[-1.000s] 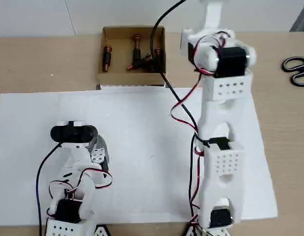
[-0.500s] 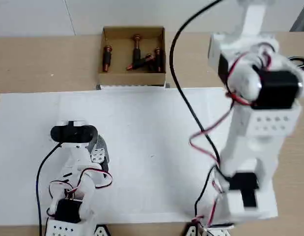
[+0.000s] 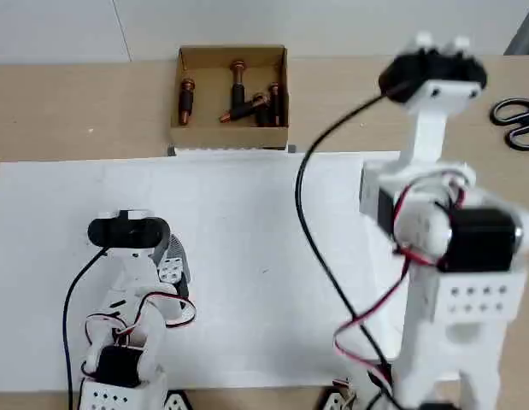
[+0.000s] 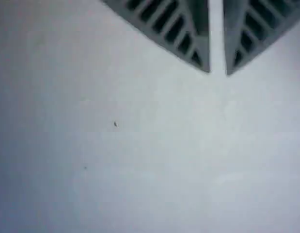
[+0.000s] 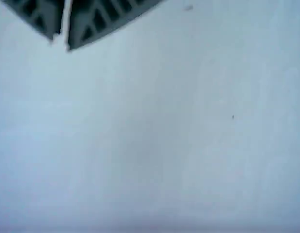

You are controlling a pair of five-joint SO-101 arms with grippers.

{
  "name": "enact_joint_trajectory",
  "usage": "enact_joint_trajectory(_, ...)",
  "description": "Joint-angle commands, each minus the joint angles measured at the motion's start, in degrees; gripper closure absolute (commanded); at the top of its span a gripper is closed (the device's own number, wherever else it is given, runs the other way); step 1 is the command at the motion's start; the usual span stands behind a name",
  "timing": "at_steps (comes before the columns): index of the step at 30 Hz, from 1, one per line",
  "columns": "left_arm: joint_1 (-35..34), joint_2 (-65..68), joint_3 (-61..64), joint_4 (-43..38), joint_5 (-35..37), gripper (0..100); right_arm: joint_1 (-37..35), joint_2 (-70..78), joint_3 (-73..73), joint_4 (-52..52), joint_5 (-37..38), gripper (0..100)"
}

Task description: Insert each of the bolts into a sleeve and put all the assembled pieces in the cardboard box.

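The cardboard box (image 3: 232,137) stands at the far side of the table. Several copper-tipped bolt-and-sleeve pieces (image 3: 247,108) lie inside it, one (image 3: 186,100) apart from the others by the box's left wall. My left gripper (image 3: 174,256) rests low over the white paper at the near left. In the left wrist view the left gripper (image 4: 218,73) is shut, holding nothing. The right arm (image 3: 443,231) stands tall at the near right, its wrist camera (image 3: 431,73) high. In the right wrist view the right gripper (image 5: 61,43) is shut over bare paper, holding nothing.
A large white paper sheet (image 3: 264,231) covers the middle of the wooden table (image 3: 76,102). Black scissors (image 3: 516,120) lie at the far right edge. A black cable (image 3: 311,222) hangs from the right arm across the paper.
The right arm has swung away from the box, to the right and back toward the near edge, rising as it went. The left arm has stayed still.
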Motion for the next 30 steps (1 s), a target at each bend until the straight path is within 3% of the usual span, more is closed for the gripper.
enact_joint_trajectory(1, -0.4, -0.5, -0.1, 0.4, -0.2, 99, 0.5, -7.8, 11.8, -5.1, 0.1, 99.6)
enact_joint_trajectory(13, -0.4, -0.5, -0.1, 0.4, -0.2, 99, 0.1, -33.0, 64.8, -33.0, 0.7, 99.6)
enact_joint_trajectory(24, -0.4, -0.5, -0.1, 0.4, -0.2, 99, 0.1, -44.3, 86.1, -47.9, 6.3, 99.6)
enact_joint_trajectory(30, -0.4, -0.5, -0.1, 0.4, -0.2, 99, 0.0, -49.1, 92.6, -49.2, 6.2, 99.6)
